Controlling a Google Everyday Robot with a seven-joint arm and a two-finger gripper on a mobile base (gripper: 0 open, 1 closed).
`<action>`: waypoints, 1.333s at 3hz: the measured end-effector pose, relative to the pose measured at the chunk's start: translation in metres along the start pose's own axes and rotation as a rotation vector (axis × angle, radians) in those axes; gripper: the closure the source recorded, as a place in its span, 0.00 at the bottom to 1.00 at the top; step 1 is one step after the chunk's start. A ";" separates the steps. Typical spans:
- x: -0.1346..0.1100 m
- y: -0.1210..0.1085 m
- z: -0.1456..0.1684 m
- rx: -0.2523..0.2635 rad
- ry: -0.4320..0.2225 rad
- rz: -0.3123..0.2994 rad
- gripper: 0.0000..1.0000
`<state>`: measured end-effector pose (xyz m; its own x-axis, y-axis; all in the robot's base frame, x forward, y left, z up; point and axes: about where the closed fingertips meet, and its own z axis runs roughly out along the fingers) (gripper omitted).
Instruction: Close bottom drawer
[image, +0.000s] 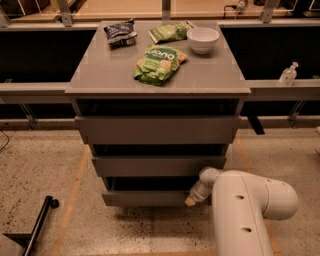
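Note:
The bottom drawer is the lowest, narrowest grey front of the cabinet, low in the camera view. It stands slightly out from the cabinet, with a dark gap above its front panel. My gripper sits at the right end of that front panel, at the end of the white arm, and appears to touch it. The mid-sized drawer and the widest drawer are above it.
On the cabinet top lie a green snack bag, a second green bag, a dark bag and a white bowl. A clear bottle stands on the right ledge. A black bar lies on the floor at left.

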<state>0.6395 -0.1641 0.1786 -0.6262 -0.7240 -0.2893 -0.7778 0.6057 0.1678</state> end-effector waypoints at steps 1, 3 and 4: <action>0.000 0.001 -0.001 -0.002 0.001 0.000 0.31; 0.001 0.003 0.002 -0.005 0.003 0.000 0.00; 0.001 0.003 0.002 -0.006 0.003 0.000 0.00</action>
